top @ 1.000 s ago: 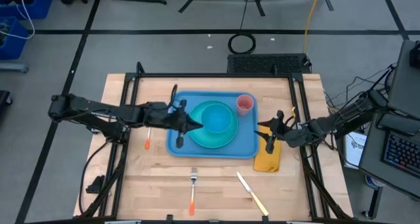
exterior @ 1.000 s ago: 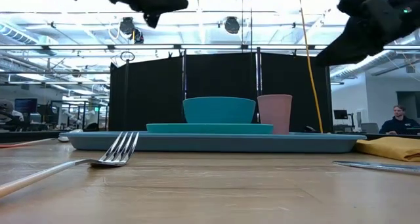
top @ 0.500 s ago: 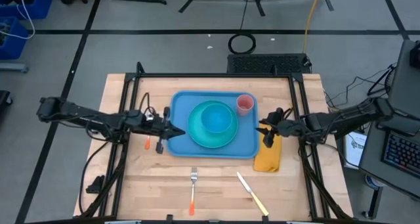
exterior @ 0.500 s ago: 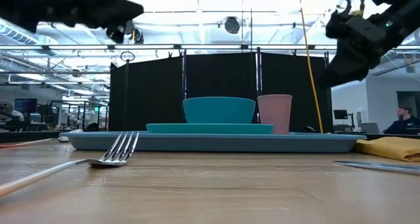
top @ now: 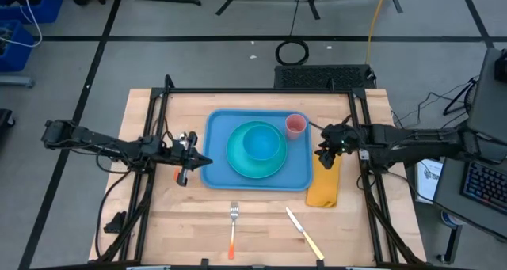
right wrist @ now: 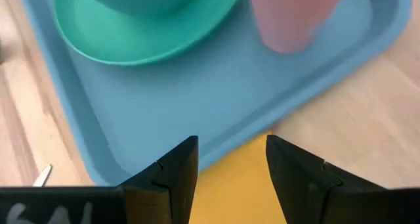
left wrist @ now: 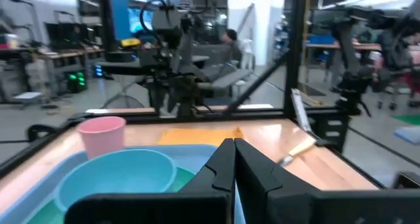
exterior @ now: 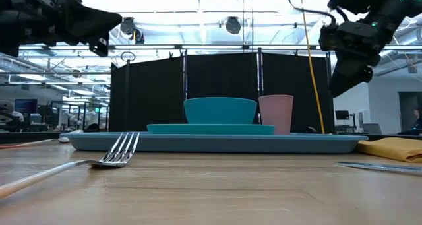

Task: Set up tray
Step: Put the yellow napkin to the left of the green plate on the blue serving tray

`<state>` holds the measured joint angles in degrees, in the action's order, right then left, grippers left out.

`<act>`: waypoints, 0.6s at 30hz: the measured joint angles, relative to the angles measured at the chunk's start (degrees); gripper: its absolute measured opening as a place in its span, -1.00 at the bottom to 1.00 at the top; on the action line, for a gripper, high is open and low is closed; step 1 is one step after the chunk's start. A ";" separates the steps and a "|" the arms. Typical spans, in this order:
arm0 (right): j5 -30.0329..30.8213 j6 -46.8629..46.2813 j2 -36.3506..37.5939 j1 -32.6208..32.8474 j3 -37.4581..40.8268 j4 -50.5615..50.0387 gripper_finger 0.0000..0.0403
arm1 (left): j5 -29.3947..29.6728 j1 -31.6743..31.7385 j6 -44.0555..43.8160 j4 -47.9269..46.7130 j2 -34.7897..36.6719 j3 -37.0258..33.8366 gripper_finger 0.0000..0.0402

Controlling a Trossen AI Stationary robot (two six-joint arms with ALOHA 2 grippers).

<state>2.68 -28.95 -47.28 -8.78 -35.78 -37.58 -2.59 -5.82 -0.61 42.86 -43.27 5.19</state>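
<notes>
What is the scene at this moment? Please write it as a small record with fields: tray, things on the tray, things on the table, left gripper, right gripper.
tray: light blue tray, flat on table
on tray: teal plate carrying teal bowl; pink cup at a far corner
off tray: yellow napkin, fork, knife
left gripper: shut, at the tray's left edge, holding nothing
right gripper: open, above the napkin at the tray's right edge

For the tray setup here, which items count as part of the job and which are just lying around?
Part of the job: tray, holding plate, bowl and pink cup; likely still to be placed: fork, knife, yellow napkin.

Lying about: cable coil on the floor.
</notes>
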 joint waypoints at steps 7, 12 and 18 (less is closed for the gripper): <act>-8.84 4.70 -8.26 -7.61 -3.01 -8.03 -0.16 | 3.28 0.21 -0.31 1.99 -0.07 -2.10 -0.93; -12.44 11.31 -14.15 -11.52 -5.21 -7.76 -0.16 | 2.64 0.28 -0.59 1.99 -0.11 -2.10 -0.97; -13.34 18.00 -19.80 -15.84 -10.62 -13.21 -0.16 | 2.13 0.28 -0.63 1.85 -0.17 -2.10 -0.90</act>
<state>-10.66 -10.95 -67.08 -24.62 -46.40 -50.79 -0.45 -5.54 -1.24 44.71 -43.44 3.09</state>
